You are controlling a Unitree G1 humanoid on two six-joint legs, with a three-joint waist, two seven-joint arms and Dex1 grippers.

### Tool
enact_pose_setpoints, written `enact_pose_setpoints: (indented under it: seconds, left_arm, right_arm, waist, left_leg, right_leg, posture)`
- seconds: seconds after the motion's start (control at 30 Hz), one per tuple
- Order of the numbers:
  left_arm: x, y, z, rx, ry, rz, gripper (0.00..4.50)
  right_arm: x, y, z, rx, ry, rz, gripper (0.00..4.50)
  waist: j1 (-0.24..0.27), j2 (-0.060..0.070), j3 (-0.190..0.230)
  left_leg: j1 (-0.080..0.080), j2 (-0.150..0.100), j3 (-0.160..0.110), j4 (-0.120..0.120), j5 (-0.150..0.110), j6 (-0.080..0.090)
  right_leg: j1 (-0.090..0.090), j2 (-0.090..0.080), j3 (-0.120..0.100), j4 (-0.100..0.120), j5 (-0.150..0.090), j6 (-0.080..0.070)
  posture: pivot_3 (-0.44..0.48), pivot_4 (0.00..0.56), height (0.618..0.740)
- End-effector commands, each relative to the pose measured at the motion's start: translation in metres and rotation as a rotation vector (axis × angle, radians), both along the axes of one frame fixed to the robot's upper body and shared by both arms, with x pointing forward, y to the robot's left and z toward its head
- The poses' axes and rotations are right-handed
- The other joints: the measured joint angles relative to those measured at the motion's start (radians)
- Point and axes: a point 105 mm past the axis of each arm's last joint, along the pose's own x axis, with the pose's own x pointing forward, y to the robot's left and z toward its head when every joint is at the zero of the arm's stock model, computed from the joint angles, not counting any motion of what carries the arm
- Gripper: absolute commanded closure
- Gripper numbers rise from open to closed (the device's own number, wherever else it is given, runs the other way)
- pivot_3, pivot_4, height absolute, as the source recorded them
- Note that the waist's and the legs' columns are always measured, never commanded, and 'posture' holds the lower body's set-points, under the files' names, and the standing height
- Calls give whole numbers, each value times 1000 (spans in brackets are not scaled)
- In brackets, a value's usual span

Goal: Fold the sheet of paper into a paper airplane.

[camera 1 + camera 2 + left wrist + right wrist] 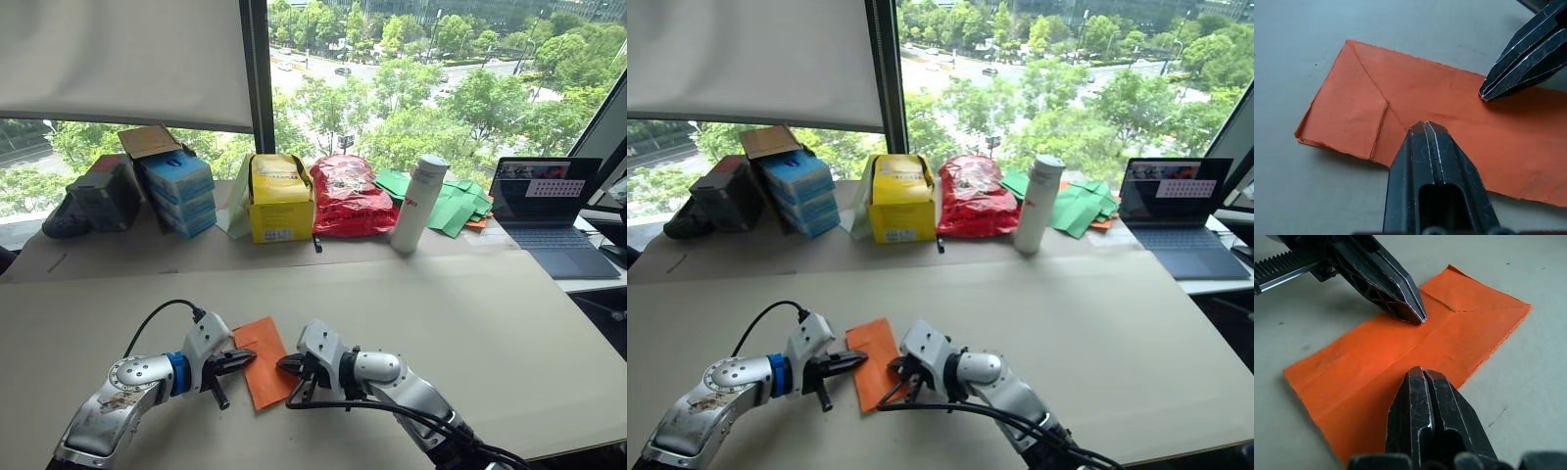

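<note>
I am seeing both pairs of fingers pressed together, gripping nothing. The left gripper [245, 357] is touching its tip to the sheet of paper [263, 364] from nine o'clock; the right gripper [286, 366] is meeting the sheet from three o'clock. The creased orange sheet is lying flat on the table [470, 323]. Both forearms are angling inward from near me. No label at twelve o'clock is reading clearly.

beige table [470, 333], orange sheet of paper [263, 360]
</note>
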Motion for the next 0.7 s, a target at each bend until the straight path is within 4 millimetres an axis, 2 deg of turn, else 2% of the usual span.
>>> enact_pose_setpoints:
  seconds: [0.03,0.17,0.3,0.47,0.7]
  left_arm:
    - [-4,2,-9,42,16,-21,4500]
    - [-4,0,-9,43,9,-30,4500]
    - [-3,-1,-8,45,2,-34,4500]
    - [-2,-2,-6,48,-8,-36,4500]
    - [-3,-2,-5,51,-18,-30,4500]
  right_arm:
    - [4,-8,-14,-53,44,-30,4485]
    - [14,-11,-20,-88,54,-50,4485]
    - [34,-8,-21,-99,53,-90,4485]
    - [59,2,-16,-89,30,-106,4485]
    - [79,19,-8,-43,23,-115,4485]
  waist:
    - [0,0,0]
    - [0,1,0]
    - [-1,1,0]
    - [-3,1,0]
    - [-9,3,1]
  left_leg:
    - [0,0,0,0,0,0]
    - [0,0,0,0,0,0]
    - [1,0,0,0,0,0]
    - [1,0,0,-1,0,0]
    - [1,0,0,-1,0,0]
  right_leg:
    - [0,-1,-1,0,0,0]
    - [0,-3,-1,0,0,0]
    - [0,-3,-1,0,0,0]
    - [0,-3,-1,0,0,0]
    - [0,-3,-1,1,0,-1]
  posture:
    - [0,150,740]
    - [0,150,740]
    - [0,150,740]
    - [0,150,740]
    - [0,150,740]
